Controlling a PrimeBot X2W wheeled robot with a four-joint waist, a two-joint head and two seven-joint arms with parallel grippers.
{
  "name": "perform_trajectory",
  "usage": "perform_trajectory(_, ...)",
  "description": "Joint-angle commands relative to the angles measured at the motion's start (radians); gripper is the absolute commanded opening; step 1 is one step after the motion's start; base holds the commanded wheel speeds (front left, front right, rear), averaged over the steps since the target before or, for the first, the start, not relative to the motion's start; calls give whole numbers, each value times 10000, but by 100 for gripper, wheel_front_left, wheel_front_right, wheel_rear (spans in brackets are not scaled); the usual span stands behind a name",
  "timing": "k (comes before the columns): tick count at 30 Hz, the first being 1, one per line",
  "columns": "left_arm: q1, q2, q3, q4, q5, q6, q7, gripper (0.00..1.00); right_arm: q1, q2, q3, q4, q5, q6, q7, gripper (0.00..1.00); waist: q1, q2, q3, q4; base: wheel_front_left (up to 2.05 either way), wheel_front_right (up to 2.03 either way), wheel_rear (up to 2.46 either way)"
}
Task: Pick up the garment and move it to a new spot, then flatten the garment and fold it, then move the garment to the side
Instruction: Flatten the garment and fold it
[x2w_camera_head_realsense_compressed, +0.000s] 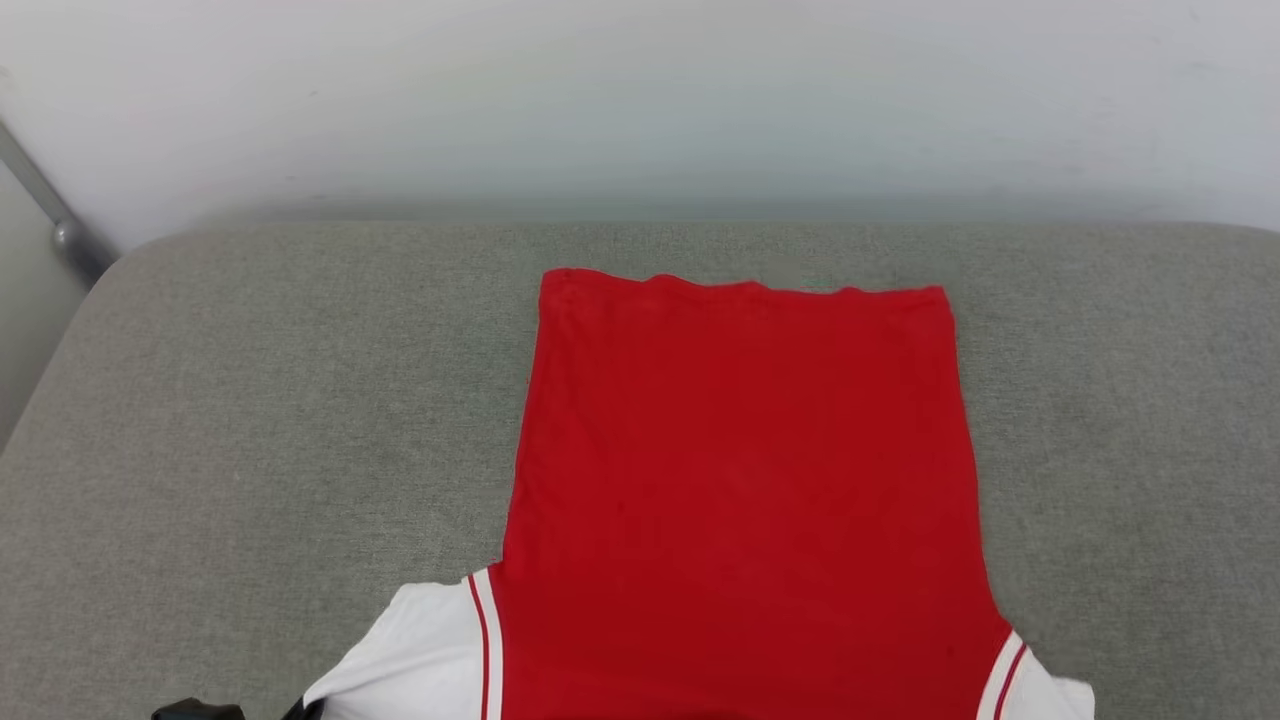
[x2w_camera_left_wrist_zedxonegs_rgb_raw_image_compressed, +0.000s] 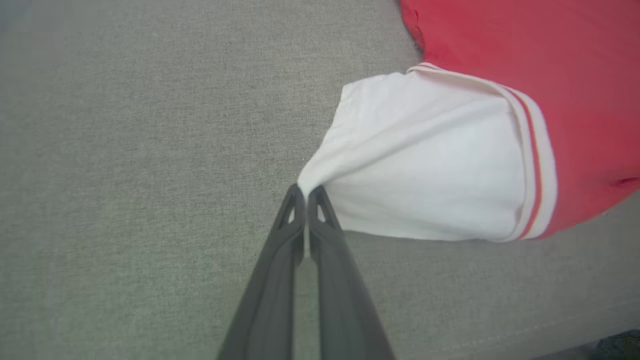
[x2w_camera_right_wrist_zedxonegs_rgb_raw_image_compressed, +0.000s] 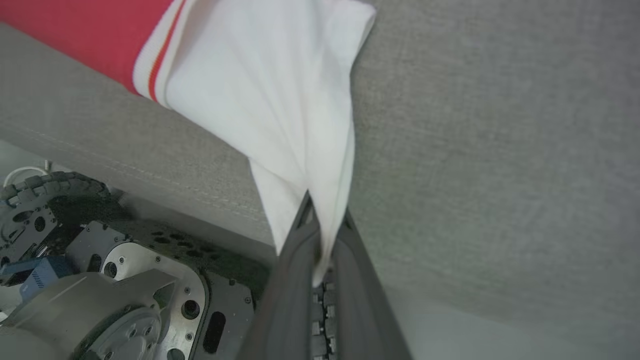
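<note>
One red garment (x2w_camera_head_realsense_compressed: 740, 480) lies spread flat on the grey cushion (x2w_camera_head_realsense_compressed: 250, 450), sleeves nearest the robot. Left wrist view: the left gripper (x2w_camera_left_wrist_zedxonegs_rgb_raw_image_compressed: 305, 192) is pinched tight on a white sleeve (x2w_camera_left_wrist_zedxonegs_rgb_raw_image_compressed: 425, 170) tip. Right wrist view: the right gripper (x2w_camera_right_wrist_zedxonegs_rgb_raw_image_compressed: 320, 225) is clamped on the other sleeve (x2w_camera_right_wrist_zedxonegs_rgb_raw_image_compressed: 280, 90), which bunches. It looks light and limp, best held by corners
</note>
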Motion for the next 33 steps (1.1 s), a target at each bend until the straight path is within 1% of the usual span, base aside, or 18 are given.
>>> perform_trajectory(1, 97, 39, -15, -12, -7, 45, -15, 0, 438, 82, -269, -332, 107, -11, 343, 0, 3, 0, 12, 12, 0, 0, 0)
perform_trajectory(4, 76, -64, -44, -20, -1, 54, -34, 0, 645, 291, -705, -798, -67, -11, 656, 0, 3, 0, 66, -1, 0, 0, 0)
perform_trajectory(5, 32, -93, -74, -22, 32, 24, -32, 0, 614, 395, -865, -915, -132, -11, 705, 11, 3, 0, 88, -4, 0, 0, 0)
perform_trajectory(6, -32, -123, -104, -24, 73, -10, -27, 0, 541, 483, -1007, -1035, -170, -11, 760, 49, 3, 0, 115, -8, 0, 0, 0)
perform_trajectory(7, -95, -188, -109, -48, 47, -66, -36, 0, 442, 506, -1157, -1153, -220, -11, 811, 100, 3, 0, 139, -8, 0, 0, 0)
perform_trajectory(11, -295, -244, -186, -72, 142, -216, -42, 0, -94, 287, -1892, -1716, -405, -11, 826, 100, 3, 0, 327, 46, 0, 0, 0)
perform_trajectory(13, -432, -275, -206, -102, 257, -223, -49, 0, -555, 40, -2283, -2055, -418, -9, 844, 100, 3, 0, 475, 101, 0, 0, 0)
perform_trajectory(16, -784, -244, -271, -178, 541, -225, -37, 0, -1623, -512, -2864, -2404, -461, -9, 896, 100, 3, 0, 794, 277, 0, 0, 0)
perform_trajectory(20, -1314, -319, -324, -365, 876, -306, 0, 0, -3757, -1265, -3227, -2456, -113, -9, 1236, 100, 3, 0, 1360, 646, 0, 0, 0)
perform_trajectory(23, -1725, -352, -411, -539, 1209, -335, 45, 0, -5630, -1835, -2793, -2229, 394, -9, 1971, 100, 3, 0, 1919, 978, 0, 0, 0)
perform_trajectory(26, -2066, -465, -437, -673, 1467, -310, 2, 0, -7598, -2494, -1884, -1921, 860, -9, 3169, 100, 3, 0, 2509, 1301, 0, 0, 0)
perform_trajectory(28, -2299, -536, -475, -744, 1647, -296, -24, 0, -8870, -2649, -1208, -1552, 1165, -9, 4174, 100, 3, 0, 2882, 1502, 0, 0, 0)
perform_trajectory(29, -2299, -536, -475, -744, 1647, -296, -24, 0, -8870, -2649, -1208, -1552, 1165, -9, 4174, 100, 3, 0, 2882, 1502, 0, 0, 0)
perform_trajectory(31, -2508, -620, -515, -805, 1792, -336, -63, 0, -10072, -2725, -585, -1137, 1398, -9, 5352, 100, 3, 0, 3243, 1701, 0, 0, 0)
perform_trajectory(33, -2713, -708, -570, -851, 1953, -373, -73, 0, -11141, -2670, -18, -620, 1457, -9, 6697, 100, 3, 0, 3587, 1875, 0, 0, 0)
